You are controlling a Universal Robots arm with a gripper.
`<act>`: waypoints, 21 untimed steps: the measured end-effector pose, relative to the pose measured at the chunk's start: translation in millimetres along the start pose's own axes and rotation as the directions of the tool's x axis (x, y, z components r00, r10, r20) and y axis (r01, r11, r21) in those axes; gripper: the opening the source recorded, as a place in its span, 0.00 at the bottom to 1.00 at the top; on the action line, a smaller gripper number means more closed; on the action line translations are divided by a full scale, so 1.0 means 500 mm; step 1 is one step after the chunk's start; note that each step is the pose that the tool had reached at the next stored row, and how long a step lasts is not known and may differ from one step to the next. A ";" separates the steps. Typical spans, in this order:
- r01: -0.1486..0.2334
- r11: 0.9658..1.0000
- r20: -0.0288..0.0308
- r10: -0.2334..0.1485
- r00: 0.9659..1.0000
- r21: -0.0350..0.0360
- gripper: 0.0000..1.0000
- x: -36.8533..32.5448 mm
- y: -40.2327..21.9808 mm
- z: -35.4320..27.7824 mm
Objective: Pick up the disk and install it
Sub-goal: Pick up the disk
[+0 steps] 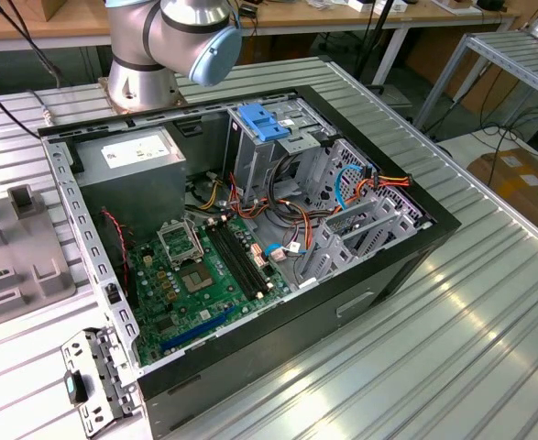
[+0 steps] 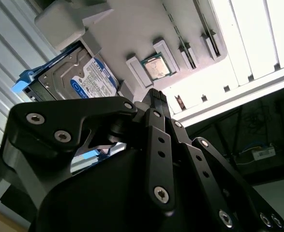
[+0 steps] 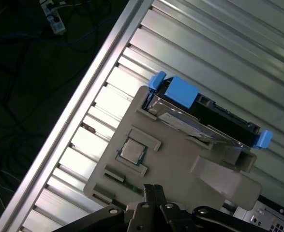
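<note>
Second wrist view: blue-lbl disk

On the exterior view's clock face, bare table lies open at 4 to 6 o'clock beyond the case. Inside, cables crowd the middle, the cage stands at 12, and the power supply at 10. A grey block stands just beside the disk.

The disk sits in the holder (chip beside it).
</note>
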State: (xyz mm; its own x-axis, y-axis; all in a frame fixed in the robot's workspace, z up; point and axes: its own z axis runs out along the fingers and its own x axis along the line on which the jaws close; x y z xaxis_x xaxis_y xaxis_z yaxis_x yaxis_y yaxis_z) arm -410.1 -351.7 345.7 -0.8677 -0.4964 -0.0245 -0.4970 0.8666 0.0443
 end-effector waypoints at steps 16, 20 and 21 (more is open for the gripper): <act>0.107 0.994 -0.005 -0.107 0.994 -0.003 0.11 0.000 0.000 0.000; 0.132 0.991 -0.006 -0.132 0.991 -0.004 0.11 0.000 0.000 0.000; 0.137 0.991 -0.006 -0.137 0.990 -0.004 0.11 0.000 0.000 0.000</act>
State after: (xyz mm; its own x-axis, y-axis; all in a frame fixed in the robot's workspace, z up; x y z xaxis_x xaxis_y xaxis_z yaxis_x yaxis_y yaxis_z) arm -410.1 -351.8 345.7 -0.7912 -0.6111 -0.0245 -0.6115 0.7900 0.0443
